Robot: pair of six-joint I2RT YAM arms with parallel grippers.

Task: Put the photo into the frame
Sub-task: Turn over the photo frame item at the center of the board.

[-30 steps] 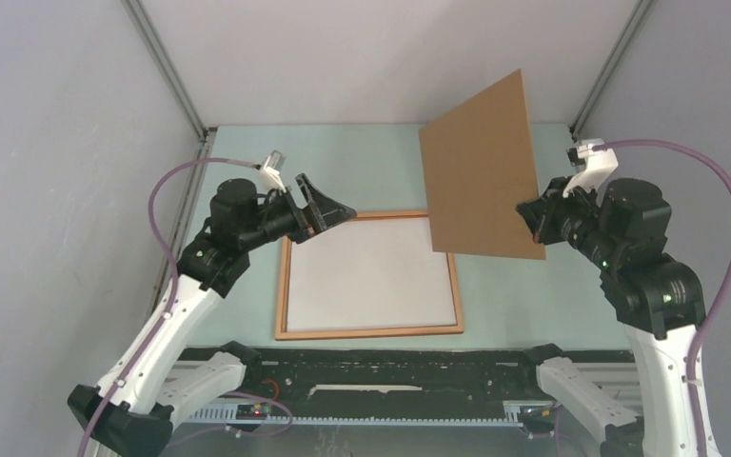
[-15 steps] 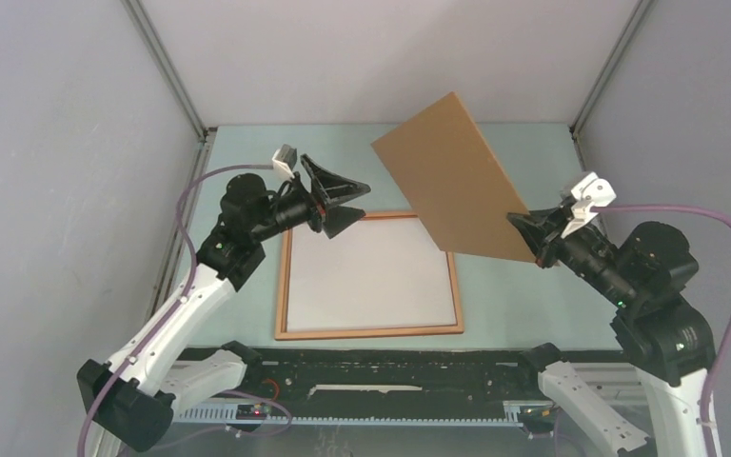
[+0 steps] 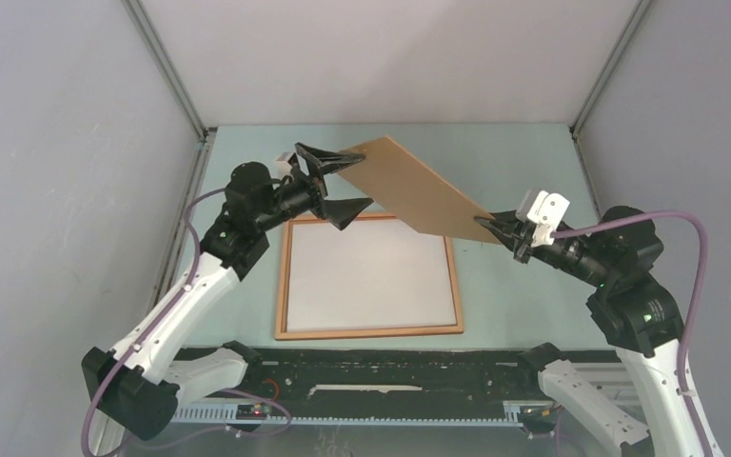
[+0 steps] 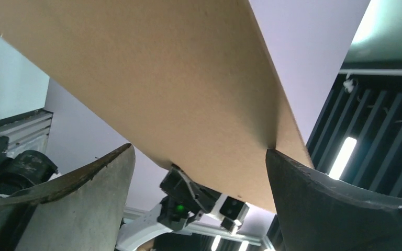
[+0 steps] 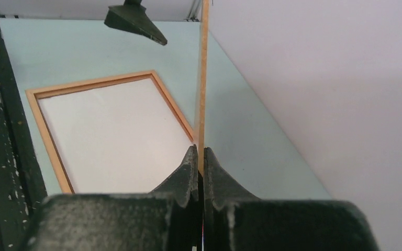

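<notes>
The frame (image 3: 371, 332) lies flat on the table, its orange wooden rim around a plain white sheet (image 3: 371, 276). No sunset print shows, so I cannot tell whether this sheet is the photo's back. My right gripper (image 3: 484, 223) is shut on the near right edge of the brown backing board (image 3: 409, 190) and holds it tilted above the frame's far right part. My left gripper (image 3: 368, 181) is open, its fingers straddling the board's far left corner. The left wrist view shows the board's underside (image 4: 162, 78) between the spread fingers (image 4: 293, 198). In the right wrist view the board (image 5: 203, 78) is edge-on above the frame (image 5: 47, 130).
The pale green table (image 3: 523, 295) is enclosed by grey walls at left, right and back, with metal posts (image 3: 167, 71) in the far corners. A black rail (image 3: 371, 367) runs along the near edge between the arm bases.
The right gripper has swung the board from nearly upright down to a low tilt over the frame. The left arm has lifted and reached forward, so its open fingers now straddle the board's corner.
</notes>
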